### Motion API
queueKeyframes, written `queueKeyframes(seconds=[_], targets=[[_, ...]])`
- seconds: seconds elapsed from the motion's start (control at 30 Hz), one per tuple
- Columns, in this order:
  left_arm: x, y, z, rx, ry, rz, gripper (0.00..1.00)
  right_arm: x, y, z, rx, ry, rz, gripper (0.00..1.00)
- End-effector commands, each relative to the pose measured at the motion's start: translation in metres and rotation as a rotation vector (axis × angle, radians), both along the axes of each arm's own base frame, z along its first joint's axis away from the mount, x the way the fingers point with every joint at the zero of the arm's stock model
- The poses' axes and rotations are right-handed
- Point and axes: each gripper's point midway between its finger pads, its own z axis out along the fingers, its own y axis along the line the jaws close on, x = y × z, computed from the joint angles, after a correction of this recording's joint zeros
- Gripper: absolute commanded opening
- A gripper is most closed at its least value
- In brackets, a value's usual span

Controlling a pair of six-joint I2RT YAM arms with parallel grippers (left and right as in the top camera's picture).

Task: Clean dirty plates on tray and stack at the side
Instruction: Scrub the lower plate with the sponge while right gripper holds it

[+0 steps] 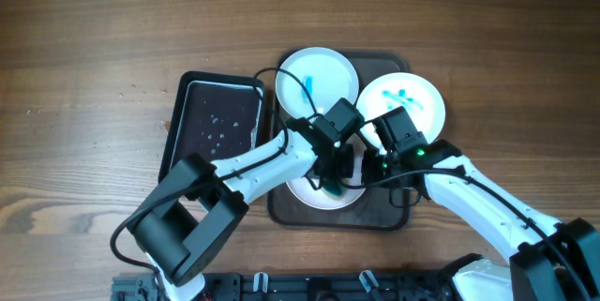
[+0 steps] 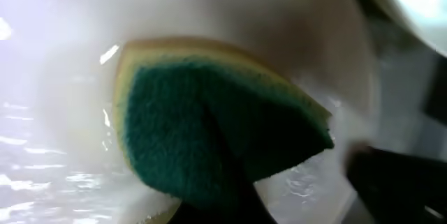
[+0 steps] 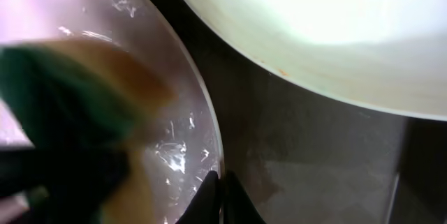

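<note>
Three white plates lie on the dark brown tray (image 1: 392, 213). The back plate (image 1: 319, 78) and the right plate (image 1: 403, 102) carry blue smears. The front plate (image 1: 307, 195) is mostly hidden under my arms. My left gripper (image 1: 335, 172) is shut on a green-yellow sponge (image 2: 209, 130), which presses on that wet front plate (image 2: 63, 112). My right gripper (image 3: 221, 182) is shut on the same plate's rim (image 3: 209, 123) at its right side. The right wrist view also shows the edge of another plate (image 3: 314, 28) and bare tray floor (image 3: 307, 161).
A smaller black tray (image 1: 214, 121), wet with droplets, lies on the wooden table left of the brown tray. Both arms cross over the front half of the brown tray. Bare wood surrounds both trays.
</note>
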Motion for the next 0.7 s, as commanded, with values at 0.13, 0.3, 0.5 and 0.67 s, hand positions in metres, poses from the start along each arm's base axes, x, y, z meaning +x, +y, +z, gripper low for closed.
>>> queueKeyframes(seconds=[0.13,0.3,0.5,0.67], targets=[[-0.007,0.036,-0.016,0.159,0.060,0.089,0.04,0.005,0.004,0.006,0.009,-0.028,0.021,0.04],[0.019,0.097,-0.016,0.386,-0.034,0.261,0.04,0.005,0.004,0.006,0.009,-0.029,0.021,0.04],[0.031,0.138,-0.008,0.554,-0.122,0.373,0.04,0.005,0.004,0.006,0.009,-0.028,0.021,0.04],[0.028,0.141,0.000,0.556,-0.111,0.430,0.04,0.005,0.004,0.006,0.009,-0.027,0.021,0.04]])
